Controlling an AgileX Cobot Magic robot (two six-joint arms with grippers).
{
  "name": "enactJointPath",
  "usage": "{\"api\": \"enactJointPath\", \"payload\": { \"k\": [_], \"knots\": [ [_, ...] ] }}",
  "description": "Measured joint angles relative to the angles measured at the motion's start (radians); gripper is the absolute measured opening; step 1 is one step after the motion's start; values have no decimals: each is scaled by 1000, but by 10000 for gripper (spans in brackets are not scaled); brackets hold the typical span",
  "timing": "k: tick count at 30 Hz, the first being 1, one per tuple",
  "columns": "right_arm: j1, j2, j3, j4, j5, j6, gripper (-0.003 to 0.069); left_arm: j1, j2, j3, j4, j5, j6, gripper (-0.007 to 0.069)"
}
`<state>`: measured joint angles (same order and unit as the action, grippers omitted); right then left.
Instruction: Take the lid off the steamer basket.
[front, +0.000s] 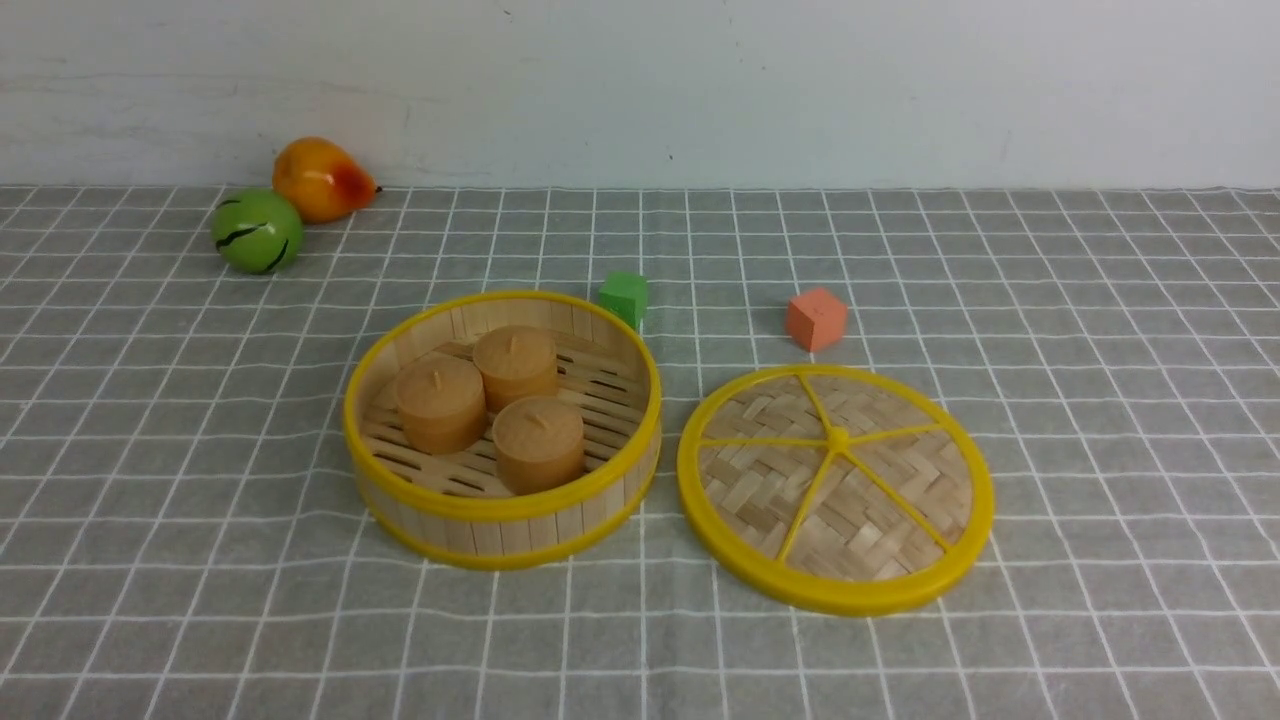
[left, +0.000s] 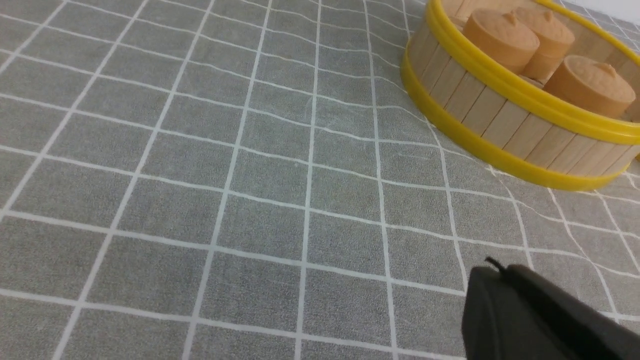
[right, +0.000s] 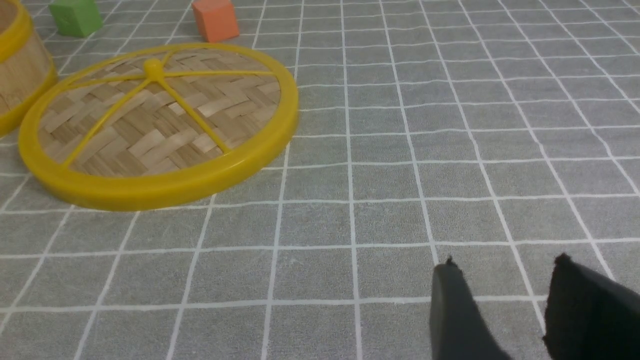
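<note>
The steamer basket (front: 500, 500) stands uncovered on the checked cloth, with three tan buns (front: 515, 405) inside. Its slat wall (left: 500, 120) also fills the far corner of the left wrist view. The lid (front: 835, 488), a woven disc with a yellow rim and spokes, lies flat on the cloth just right of the basket. It shows in the right wrist view too, lid (right: 155, 125). My left gripper (left: 497, 272) is shut and empty above bare cloth, short of the basket. My right gripper (right: 505, 265) is open, nothing between its fingers, well away from the lid. Neither arm shows in the front view.
A green cube (front: 624, 298) and an orange cube (front: 816, 319) sit behind the basket and lid. A green ball-shaped fruit (front: 257, 231) and an orange pear (front: 320, 179) lie at the back left by the wall.
</note>
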<state>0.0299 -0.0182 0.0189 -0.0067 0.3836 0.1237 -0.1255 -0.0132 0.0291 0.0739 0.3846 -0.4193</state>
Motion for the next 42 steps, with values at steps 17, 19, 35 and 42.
{"api": "enactJointPath", "payload": {
  "k": [17,19,35,42],
  "knots": [
    [0,0,0,-1,0,0,241,0,0,0,-27,0,118,-13],
    [0,0,0,-1,0,0,241,0,0,0,-27,0,120,-13],
    [0,0,0,0,0,0,241,0,0,0,-27,0,120,-13],
    [0,0,0,0,0,0,241,0,0,0,-27,0,120,-13]
  ]
}}
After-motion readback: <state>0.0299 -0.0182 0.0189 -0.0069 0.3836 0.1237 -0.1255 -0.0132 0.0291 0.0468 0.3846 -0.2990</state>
